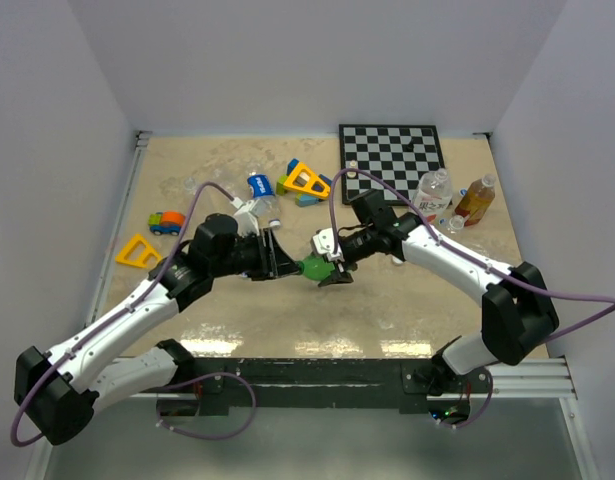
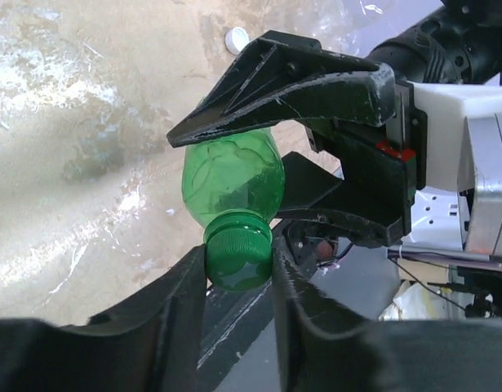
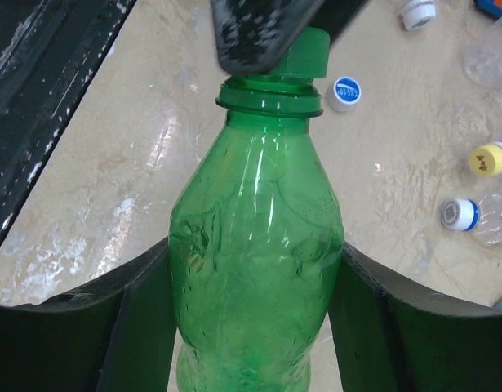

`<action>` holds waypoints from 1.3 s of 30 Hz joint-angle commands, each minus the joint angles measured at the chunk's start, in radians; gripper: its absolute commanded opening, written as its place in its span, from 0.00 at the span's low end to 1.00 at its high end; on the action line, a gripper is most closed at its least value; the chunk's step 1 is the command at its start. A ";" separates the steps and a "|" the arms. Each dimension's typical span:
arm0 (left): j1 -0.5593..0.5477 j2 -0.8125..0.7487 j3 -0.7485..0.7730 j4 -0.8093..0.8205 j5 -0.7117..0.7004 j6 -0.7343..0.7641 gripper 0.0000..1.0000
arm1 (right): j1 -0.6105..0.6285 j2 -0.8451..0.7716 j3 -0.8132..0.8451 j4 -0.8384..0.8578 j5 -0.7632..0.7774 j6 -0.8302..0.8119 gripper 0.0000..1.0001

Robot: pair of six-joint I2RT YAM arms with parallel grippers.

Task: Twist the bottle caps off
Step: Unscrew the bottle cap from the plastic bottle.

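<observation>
Jaws first: your left gripper [image 1: 285, 262] is opening around the green cap [image 2: 238, 257], one finger on each side. The cap sits on the green bottle [image 3: 255, 245], which is held sideways over mid-table with its neck pointing to 9 o'clock. Your right gripper [image 1: 332, 268] is squeezed around the bottle's belly from the 3 o'clock side. So I'd say you're mid-unscrew on this one, though I can't tell how loose the cap is. Next move is probably to regrip the cap, twist the left wrist while the right holds firm, then pull the cap away toward 9. Up at 2 o'clock, the clear bottle [image 1: 434, 190] and amber bottle [image 1: 475, 200] are waiting.
</observation>
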 commanded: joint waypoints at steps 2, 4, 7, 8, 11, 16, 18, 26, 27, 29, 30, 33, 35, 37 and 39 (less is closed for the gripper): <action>0.013 -0.049 0.109 -0.015 -0.117 0.085 0.69 | 0.008 0.000 0.014 -0.052 -0.002 -0.016 0.00; 0.013 -0.089 0.112 -0.030 -0.151 0.180 0.86 | 0.008 -0.002 0.014 -0.052 -0.003 -0.018 0.00; 0.015 -0.168 0.090 -0.021 -0.160 0.402 0.98 | 0.008 0.000 0.014 -0.054 -0.006 -0.019 0.00; 0.013 -0.201 0.067 -0.004 -0.143 0.505 1.00 | 0.008 -0.002 0.014 -0.055 -0.006 -0.021 0.00; 0.015 -0.288 -0.060 0.132 -0.046 0.747 1.00 | 0.008 -0.002 0.014 -0.057 -0.006 -0.024 0.00; 0.015 -0.240 -0.179 0.225 0.257 1.192 0.97 | 0.008 -0.002 0.014 -0.058 -0.006 -0.025 0.00; 0.013 -0.186 -0.182 0.205 0.278 1.304 0.93 | 0.008 0.000 0.014 -0.058 -0.005 -0.025 0.00; 0.007 -0.123 -0.231 0.401 0.358 1.356 0.81 | 0.008 0.001 0.014 -0.058 0.000 -0.025 0.00; 0.006 -0.123 -0.228 0.404 0.354 1.351 0.78 | 0.008 0.003 0.014 -0.058 -0.002 -0.025 0.00; 0.007 -0.117 -0.220 0.401 0.351 1.336 0.71 | 0.006 0.010 0.016 -0.063 -0.002 -0.028 0.00; 0.007 -0.115 -0.220 0.402 0.351 1.331 0.68 | 0.008 0.012 0.016 -0.065 -0.003 -0.030 0.00; 0.006 -0.101 -0.217 0.412 0.363 1.319 0.62 | 0.008 0.015 0.019 -0.071 -0.003 -0.033 0.00; 0.006 -0.092 -0.213 0.409 0.366 1.314 0.59 | 0.008 0.016 0.019 -0.071 -0.003 -0.034 0.00; 0.007 -0.081 -0.205 0.399 0.371 1.313 0.55 | 0.006 0.015 0.019 -0.071 -0.003 -0.033 0.00; 0.007 -0.078 -0.204 0.401 0.380 1.307 0.50 | 0.008 0.015 0.019 -0.071 -0.002 -0.033 0.00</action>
